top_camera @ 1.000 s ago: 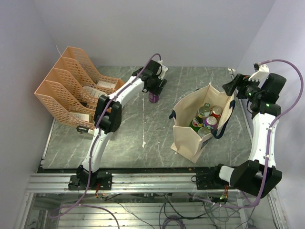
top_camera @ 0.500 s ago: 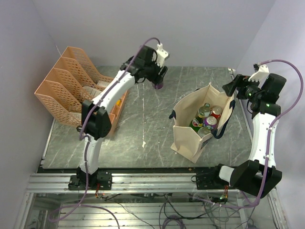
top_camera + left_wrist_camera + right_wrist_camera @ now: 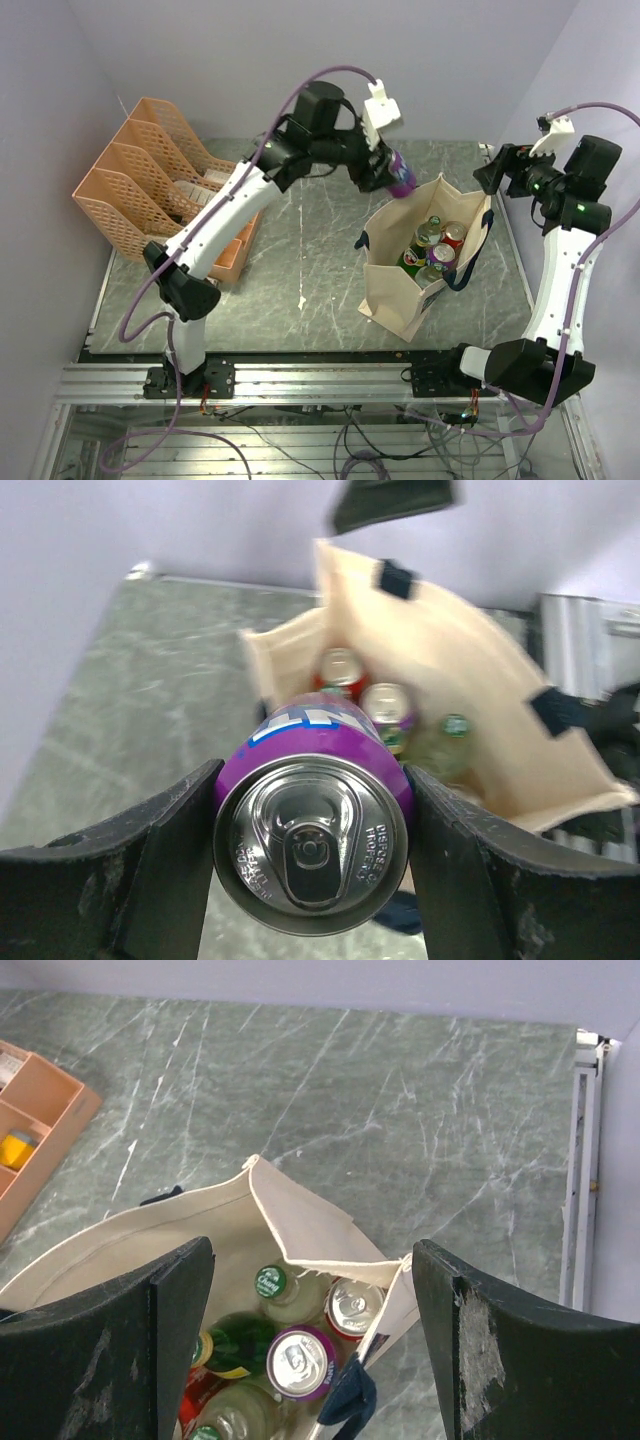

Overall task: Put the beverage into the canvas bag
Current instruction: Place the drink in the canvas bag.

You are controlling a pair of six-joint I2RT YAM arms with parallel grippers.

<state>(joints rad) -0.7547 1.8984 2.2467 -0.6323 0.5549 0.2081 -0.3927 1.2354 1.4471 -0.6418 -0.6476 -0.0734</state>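
The left fingers [image 3: 160, 870], pinching the purple soda can [image 3: 400, 178], have lifted it off the desk [image 3: 300, 250] to the open canvas bag's [image 3: 395, 290] far rim, ready for lowering among the cans [image 3: 435, 245] inside, while the right fingers [image 3: 480, 1330] hover spread and empty.

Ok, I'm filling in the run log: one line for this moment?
left gripper: shut on purple can, raised near rim of canvas bag | right gripper: open, empty, above bag | bag: upright, cans and bottles inside
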